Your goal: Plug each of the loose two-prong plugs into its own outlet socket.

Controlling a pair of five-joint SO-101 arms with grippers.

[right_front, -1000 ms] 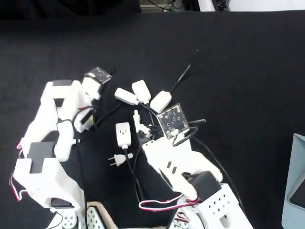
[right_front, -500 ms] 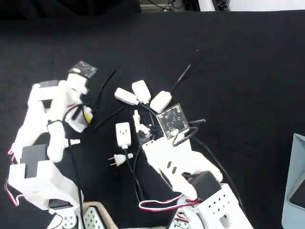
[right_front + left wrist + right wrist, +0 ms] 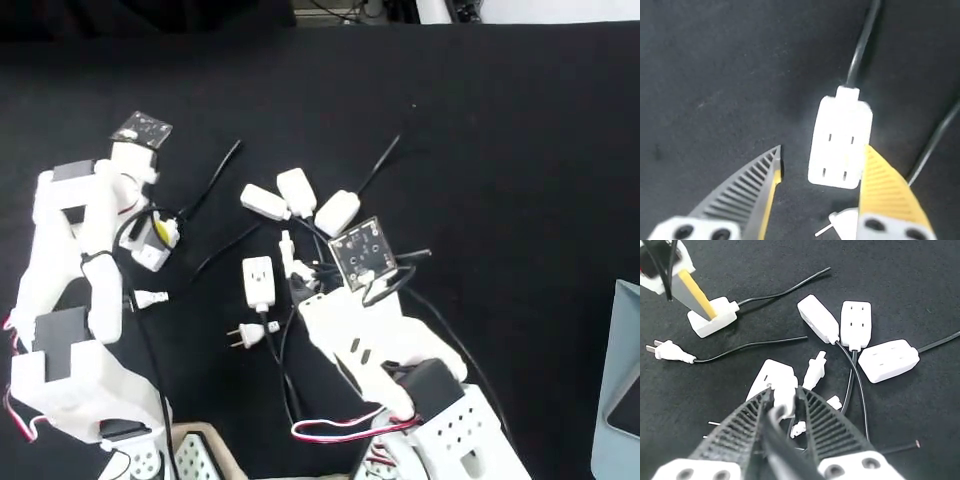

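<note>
**White Plugs Loose, No Outlet Filled Yet**

Closest to the arm bases, the near plug [image 3: 245, 337] lies unplugged on the black worktop [image 3: 520, 150]. Just past it, the right end effector [image 3: 784, 392] hangs well up, its tip toward the middle outlet [image 3: 258, 283]. It is shut, most likely clamped on something thin. My guess is that it waits there to steady that outlet or to keep a plug ready for it.

Over on the left, the left plug [image 3: 148, 297] lies flat, just beside the left end effector [image 3: 822, 149]. That end effector is apart and straddles the left outlet [image 3: 840, 142]. Its yellow finger [image 3: 885, 185] is against one long side, and its grey finger [image 3: 757, 180] stands off the other. The slots face up. Gripping by the long sides would keep those slots clear for prongs, which is probably why it straddles the outlet this way. The outlet also lies well apart from the tangle, which leaves room to work, and its plug is a short reach away.

Beyond the middle outlet lies a small plug [image 3: 815, 371]. Farthest off, three outlets [image 3: 296, 190] fan out side by side, none with a plug in it. Every plug in view looks unseated, so the task seems to be near its start.
</note>
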